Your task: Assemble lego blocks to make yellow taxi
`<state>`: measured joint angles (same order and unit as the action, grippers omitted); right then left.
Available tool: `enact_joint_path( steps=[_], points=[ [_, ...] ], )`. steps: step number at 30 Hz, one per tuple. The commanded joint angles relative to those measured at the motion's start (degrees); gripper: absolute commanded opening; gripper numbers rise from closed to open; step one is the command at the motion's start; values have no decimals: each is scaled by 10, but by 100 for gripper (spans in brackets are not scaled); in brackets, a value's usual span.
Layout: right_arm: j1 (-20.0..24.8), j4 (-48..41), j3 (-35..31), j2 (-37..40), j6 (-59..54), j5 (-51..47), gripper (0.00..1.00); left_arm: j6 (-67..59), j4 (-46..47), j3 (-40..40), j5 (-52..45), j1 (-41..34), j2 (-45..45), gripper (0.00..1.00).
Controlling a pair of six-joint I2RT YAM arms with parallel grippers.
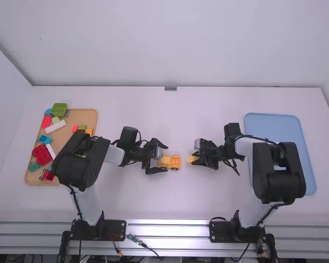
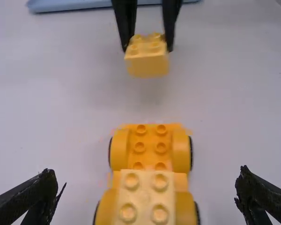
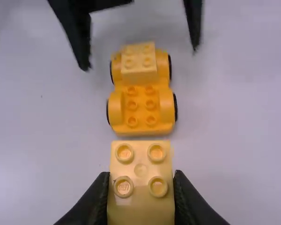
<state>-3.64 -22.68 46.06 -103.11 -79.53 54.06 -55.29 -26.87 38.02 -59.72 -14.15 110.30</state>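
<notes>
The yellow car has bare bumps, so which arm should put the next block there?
Probably the right arm. Its gripper holds a yellow block, close to the bare end of the car. The left gripper is open and empty, so it might help steady the car.

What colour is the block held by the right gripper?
The block is pale yellow, clearest in the right wrist view.

Desk: white, plain top. Wall: pale, beyond the desk's far edge. Side wall: pale, left of the desk. Metal rails: silvery, along the desk's near edge. Light: diffuse; shadows on the desk soft.
</notes>
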Motion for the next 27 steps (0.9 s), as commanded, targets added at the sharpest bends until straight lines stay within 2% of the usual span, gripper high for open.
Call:
enact_joint_path(
  steps=[1,9,15,16,19,23,25,27],
  points=[
    [-17,-1,4,25,0,16,15,10,3,23,-28,-4,32,99],
    [-71,82,0,27,93,12,11,4,14,32,10,-25,63,99],
    [-103,114,-14,27,93,3,10,23,-26,4,43,-32,63,98],
    [-105,118,-17,27,98,3,10,25,-29,2,46,-32,63,96],
    [-113,178,-37,27,158,-4,9,34,-59,-7,52,-31,67,81],
    [-114,220,-57,27,179,-3,9,34,-66,-10,52,-31,67,71],
    [-114,243,-71,27,183,0,9,34,-60,-8,52,-31,67,57],
    [-114,261,-82,27,183,-1,9,34,-60,-8,52,-31,67,54]
  ],
)
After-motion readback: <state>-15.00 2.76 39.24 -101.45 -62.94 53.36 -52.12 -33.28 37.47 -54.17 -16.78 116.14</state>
